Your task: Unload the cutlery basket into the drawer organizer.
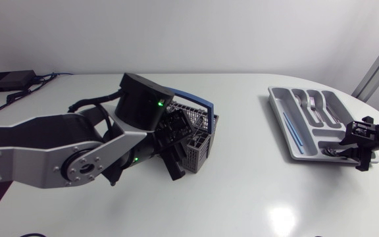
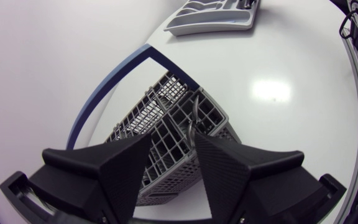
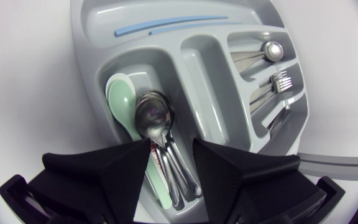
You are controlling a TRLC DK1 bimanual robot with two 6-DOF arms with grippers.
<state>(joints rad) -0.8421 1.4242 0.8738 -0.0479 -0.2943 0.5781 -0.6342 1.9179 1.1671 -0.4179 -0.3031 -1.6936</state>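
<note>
White table, cutlery basket, drawer organizer

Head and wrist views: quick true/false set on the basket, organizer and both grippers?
1. The left gripper is over the cutlery basket, fingers open. True.
2. The drawer organizer is empty. False: it holds metal spoons, forks and other pieces.
3. The right gripper is above the organizer's spoon compartment, fingers open. True.
4. The green spoon lies in the basket. False: it lies in the organizer, beside the metal spoons.
</note>
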